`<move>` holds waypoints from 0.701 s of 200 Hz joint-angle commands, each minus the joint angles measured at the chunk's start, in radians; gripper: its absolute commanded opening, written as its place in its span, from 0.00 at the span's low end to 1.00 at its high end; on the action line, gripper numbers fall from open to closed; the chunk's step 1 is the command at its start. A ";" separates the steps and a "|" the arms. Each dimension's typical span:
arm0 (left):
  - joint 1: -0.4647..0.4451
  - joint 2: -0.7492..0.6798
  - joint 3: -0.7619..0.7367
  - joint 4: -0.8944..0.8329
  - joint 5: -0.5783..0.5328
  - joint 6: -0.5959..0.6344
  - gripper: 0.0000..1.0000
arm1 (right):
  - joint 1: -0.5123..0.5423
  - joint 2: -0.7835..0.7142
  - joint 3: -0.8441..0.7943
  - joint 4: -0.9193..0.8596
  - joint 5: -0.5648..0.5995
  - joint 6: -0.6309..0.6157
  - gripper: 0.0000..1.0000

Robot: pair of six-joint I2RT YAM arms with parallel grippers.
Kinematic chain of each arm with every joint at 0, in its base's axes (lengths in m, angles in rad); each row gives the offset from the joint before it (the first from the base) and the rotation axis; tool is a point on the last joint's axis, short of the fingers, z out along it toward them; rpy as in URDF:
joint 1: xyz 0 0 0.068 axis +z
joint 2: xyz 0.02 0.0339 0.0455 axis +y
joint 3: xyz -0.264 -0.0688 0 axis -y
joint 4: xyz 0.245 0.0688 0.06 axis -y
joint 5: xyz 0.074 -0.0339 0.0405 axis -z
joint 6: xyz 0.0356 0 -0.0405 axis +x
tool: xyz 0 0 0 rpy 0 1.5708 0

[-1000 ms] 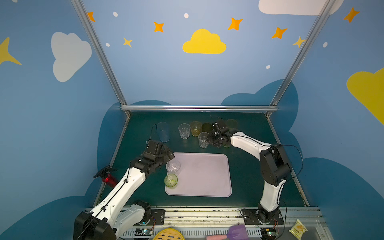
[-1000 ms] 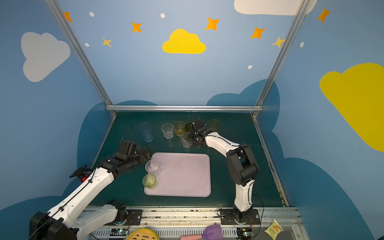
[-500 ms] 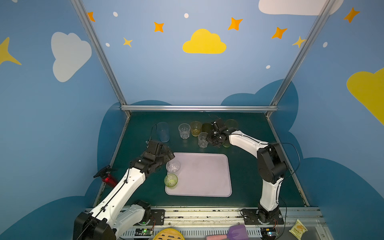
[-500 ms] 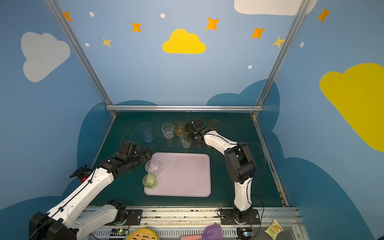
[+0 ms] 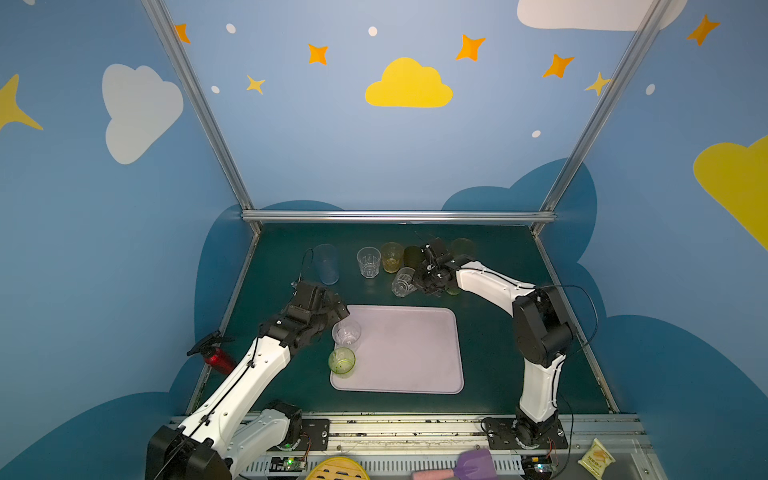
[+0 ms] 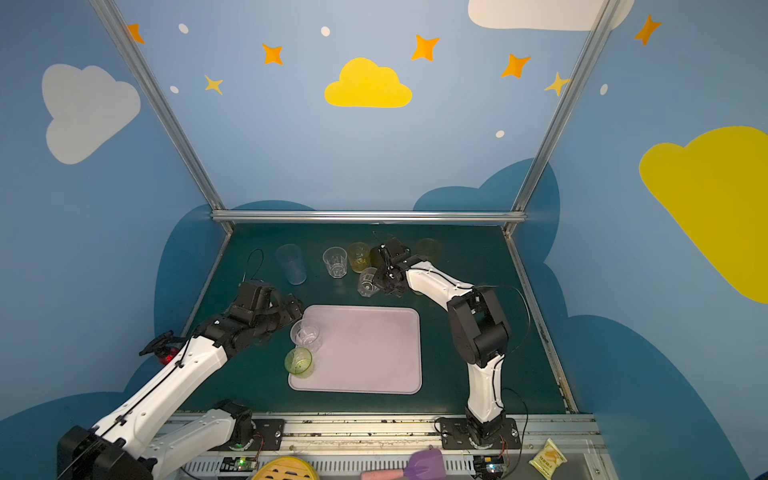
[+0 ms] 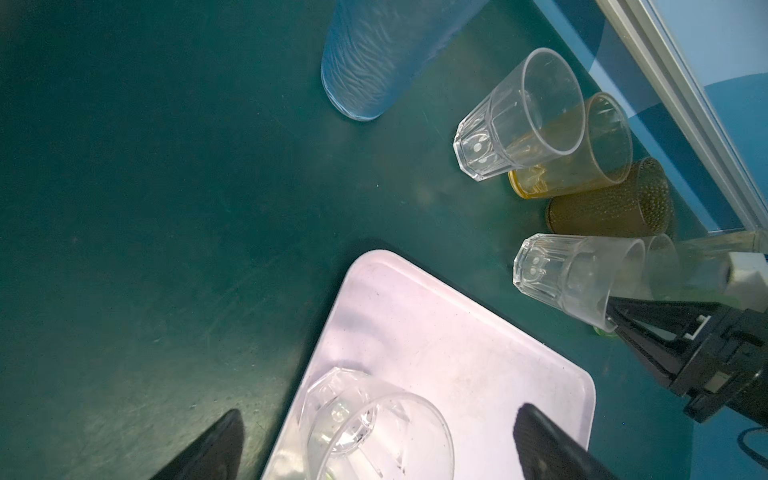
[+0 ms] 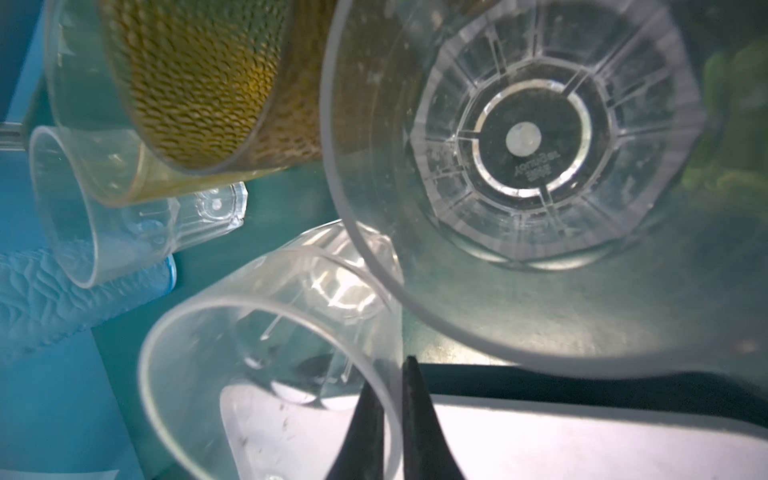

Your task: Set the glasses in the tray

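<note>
The lilac-pink tray (image 5: 407, 365) (image 6: 374, 365) (image 7: 457, 353) lies mid-table. On its left side stand a clear faceted glass (image 5: 346, 332) (image 6: 306, 334) (image 7: 374, 432) and a green glass (image 5: 342, 361) (image 6: 298, 361). My left gripper (image 5: 334, 322) (image 7: 380, 436) is open, its fingers either side of that clear glass without touching it. Behind the tray, my right gripper (image 5: 413, 284) (image 6: 377, 284) (image 8: 390, 374) is shut on the rim of another clear glass (image 5: 402, 282) (image 6: 367, 282) (image 8: 266, 357), which is tilted. Near it stand a pale blue tall glass (image 5: 326, 264), a clear one (image 5: 368, 262), a yellow one (image 5: 392, 257) and a brown one (image 7: 611, 203).
An amber glass (image 5: 462, 248) stands by the back rail (image 5: 399, 216). A greenish glass (image 5: 453, 291) is mostly hidden under the right arm. A red-handled tool (image 5: 216, 357) lies at the left edge. A purple spatula (image 5: 473, 465) and a snack packet (image 5: 596, 457) lie past the front rail.
The right gripper has closed on the rim of the clear glass behind the tray, and the glass now tilts. The left arm has not moved.
</note>
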 commanded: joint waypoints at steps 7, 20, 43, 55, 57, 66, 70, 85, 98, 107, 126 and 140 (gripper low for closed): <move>-0.001 -0.011 -0.008 -0.007 -0.016 0.003 1.00 | 0.008 0.010 0.025 -0.017 0.009 -0.017 0.04; -0.002 -0.011 -0.006 -0.010 -0.018 0.003 1.00 | 0.009 0.010 0.028 -0.018 0.008 -0.022 0.00; -0.002 -0.013 -0.001 -0.015 -0.013 0.005 1.00 | 0.016 0.001 0.038 -0.033 0.016 -0.035 0.00; -0.002 -0.011 0.004 -0.022 -0.013 0.006 1.00 | 0.019 -0.008 0.038 -0.041 0.021 -0.041 0.00; -0.002 -0.010 0.005 -0.023 -0.013 0.006 1.00 | 0.019 -0.011 0.036 -0.041 0.022 -0.042 0.00; -0.002 -0.007 0.011 -0.030 -0.014 0.006 1.00 | 0.021 -0.019 0.035 -0.044 0.025 -0.049 0.00; -0.002 -0.007 0.013 -0.032 -0.011 0.008 1.00 | 0.022 -0.024 0.033 -0.046 0.028 -0.052 0.00; -0.001 -0.002 0.023 -0.040 0.005 0.008 1.00 | 0.028 -0.042 0.028 -0.054 0.035 -0.066 0.00; 0.002 0.008 0.034 -0.054 0.018 0.010 1.00 | 0.034 -0.059 0.021 -0.060 0.041 -0.077 0.00; 0.003 0.014 0.043 -0.066 0.028 0.013 1.00 | 0.039 -0.074 0.011 -0.064 0.045 -0.084 0.00; 0.006 0.021 0.053 -0.080 0.041 0.018 1.00 | 0.048 -0.112 -0.014 -0.068 0.050 -0.097 0.00; 0.010 0.019 0.057 -0.084 0.043 0.023 1.00 | 0.057 -0.144 -0.033 -0.071 0.055 -0.108 0.00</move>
